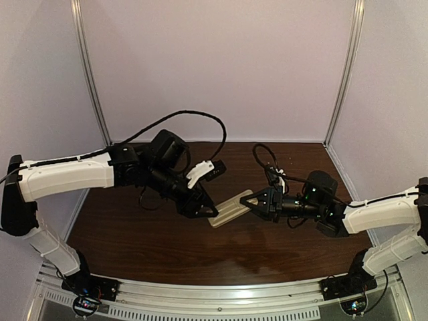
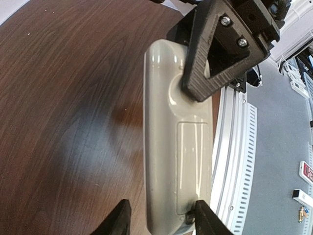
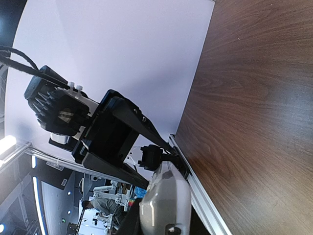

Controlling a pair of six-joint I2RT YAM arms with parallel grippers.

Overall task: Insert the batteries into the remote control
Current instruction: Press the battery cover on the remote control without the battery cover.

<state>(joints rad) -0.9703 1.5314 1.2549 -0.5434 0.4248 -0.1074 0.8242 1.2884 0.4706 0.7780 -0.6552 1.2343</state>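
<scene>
Straddling one end of the remote control (image 2: 178, 147), my left gripper (image 2: 164, 220) stands partly open: one finger (image 2: 208, 218) sits against the edge, the other is off it with a gap showing. My right gripper (image 1: 253, 204) is clamped tight on the opposite end. The remote hangs between both arms over the middle of the table (image 1: 167, 247), grey-beige back up, with its long axis running from my left gripper diagonally away to my right.

Grey remote (image 3: 164, 208) seen end-on at bottom edge. Left claw (image 3: 155, 169) straddles remote's far end. Brown table (image 3: 254, 122) right of remote; lilac wall (image 3: 122, 44) beyond remote.
</scene>
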